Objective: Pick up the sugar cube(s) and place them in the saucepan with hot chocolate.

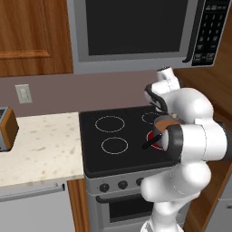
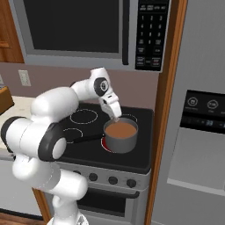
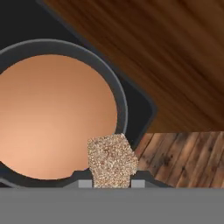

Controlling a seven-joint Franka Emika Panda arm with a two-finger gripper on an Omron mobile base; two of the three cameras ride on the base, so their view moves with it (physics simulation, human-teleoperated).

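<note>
My gripper [image 2: 115,117] hangs over the back rim of the grey saucepan [image 2: 121,145], which holds brown hot chocolate [image 2: 120,130]. It is shut on a brownish-tan speckled sugar cube [image 3: 112,159]. In the hand view the cube sits between the fingertips [image 3: 138,183], just over the saucepan rim [image 3: 119,98] at the edge of the hot chocolate [image 3: 57,118]. The pan stands on the front right burner, its black handle [image 2: 86,139] pointing left. From the left base view the arm hides most of the saucepan [image 1: 163,121]. The other two cubes are out of view.
The black stovetop [image 1: 113,136] has free burner rings on its left. A beige countertop [image 1: 41,145] with a toaster [image 1: 6,128] lies further left. A microwave [image 1: 136,27] hangs above, and a wooden panel [image 2: 165,114] and fridge [image 2: 197,132] close the right.
</note>
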